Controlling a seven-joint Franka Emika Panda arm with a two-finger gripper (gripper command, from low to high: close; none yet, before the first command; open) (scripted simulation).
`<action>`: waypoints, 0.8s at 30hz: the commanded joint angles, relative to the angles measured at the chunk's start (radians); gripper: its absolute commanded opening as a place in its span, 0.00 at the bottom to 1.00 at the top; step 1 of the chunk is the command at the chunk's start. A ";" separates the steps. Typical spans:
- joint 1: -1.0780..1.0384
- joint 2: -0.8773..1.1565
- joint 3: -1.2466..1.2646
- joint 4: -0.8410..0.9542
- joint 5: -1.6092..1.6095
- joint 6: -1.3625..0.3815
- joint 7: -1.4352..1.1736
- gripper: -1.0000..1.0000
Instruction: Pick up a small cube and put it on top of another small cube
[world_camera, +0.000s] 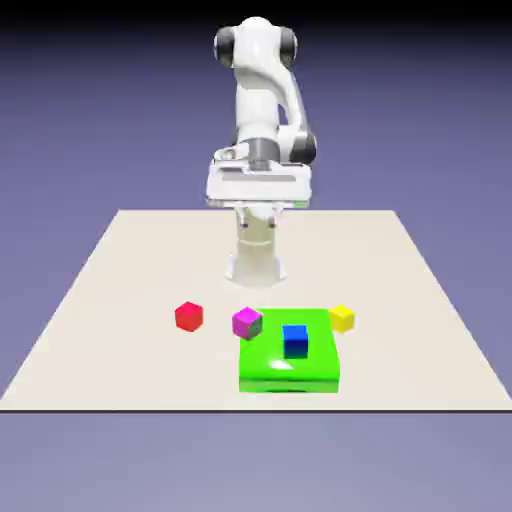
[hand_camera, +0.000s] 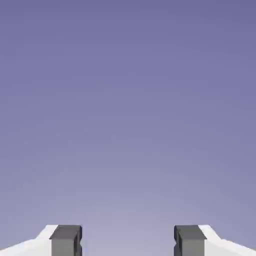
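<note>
The small yellow cube (world_camera: 342, 318) rests on the table, just off the far right corner of a flat green block (world_camera: 270, 372) in the exterior view. A magenta cube (world_camera: 247, 322) sits at that block's far left corner, and a blue cube (world_camera: 295, 341) stands on top of the block. A red cube (world_camera: 188, 316) lies alone further to the exterior view's left. My gripper (world_camera: 258, 200) hangs high above the table near the robot's base, far from all the cubes. In the hand view the gripper (hand_camera: 128, 241) is open, its fingertips (hand_camera: 65, 240) wide apart, with only backdrop between them.
The beige table (world_camera: 120, 260) ends close in front of the green block. No cube or table surface shows in the hand view.
</note>
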 joint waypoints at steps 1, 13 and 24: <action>-0.004 -0.021 0.036 0.005 0.018 -0.021 0.028 0.50; -0.055 -0.277 0.471 0.070 0.238 -0.275 0.365 0.50; -0.102 -0.511 0.870 0.130 0.439 -0.508 0.673 0.50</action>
